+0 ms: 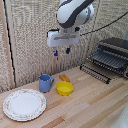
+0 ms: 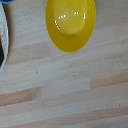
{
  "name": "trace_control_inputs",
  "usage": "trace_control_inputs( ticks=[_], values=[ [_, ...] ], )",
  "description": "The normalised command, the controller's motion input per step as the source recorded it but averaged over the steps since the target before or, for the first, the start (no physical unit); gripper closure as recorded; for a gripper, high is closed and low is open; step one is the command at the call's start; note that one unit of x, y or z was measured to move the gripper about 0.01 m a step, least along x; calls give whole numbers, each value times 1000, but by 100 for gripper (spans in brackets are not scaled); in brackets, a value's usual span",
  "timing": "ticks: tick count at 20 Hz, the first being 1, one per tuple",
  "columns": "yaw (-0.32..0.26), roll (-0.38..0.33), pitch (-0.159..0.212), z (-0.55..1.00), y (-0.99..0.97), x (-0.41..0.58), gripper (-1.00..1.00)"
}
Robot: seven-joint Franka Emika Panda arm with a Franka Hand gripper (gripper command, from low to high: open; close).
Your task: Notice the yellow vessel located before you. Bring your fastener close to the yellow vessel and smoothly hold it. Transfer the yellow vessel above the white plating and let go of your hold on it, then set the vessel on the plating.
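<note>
Above, the gripper (image 1: 62, 51) hangs in the air well clear of the wooden bench (image 1: 95, 102), its white boxy head carried on the large white and grey arm (image 1: 74, 14); the two short dark-blue fingers (image 1: 67, 50) point downward with a visible gap between them, so the jaws stand spread and hold nothing. On the bench, roughly at its middle and below the gripper, sits the yellow vessel (image 1: 64, 88), a small shallow round bowl, upright and empty. Just beside it, toward the exterior view's left, stands the blue mug (image 1: 45, 82), with its handle turned toward the bowl. Behind the bowl, near the back edge of the bench, lies the small orange block (image 1: 64, 77), close to the bowl; whether the two touch cannot be told. The white plating (image 1: 24, 104), a large round plate with a faint reddish pattern on its rim, lies flat near the front corner at the exterior view's left, apart from both mug and bowl. At the exterior view's right, by the back edge, stands a dark toaster oven (image 1: 111, 56) with its door let down. A woven screen (image 1: 35, 37) closes the scene behind. In the wrist view the yellow vessel (image 2: 70, 22) fills the top middle of the frame over pale planks, and a slice of the plate rim (image 2: 2, 40) shows at one border; the fingers themselves do not appear in this view
</note>
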Motion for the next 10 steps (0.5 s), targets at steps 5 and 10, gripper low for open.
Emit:
trace_control_inputs(
  ticks=[5,10],
  values=[
    [-29,36,10,-276,-646,-266,-100],
    [-2,23,0,-324,-652,-273,-100]
  ],
)
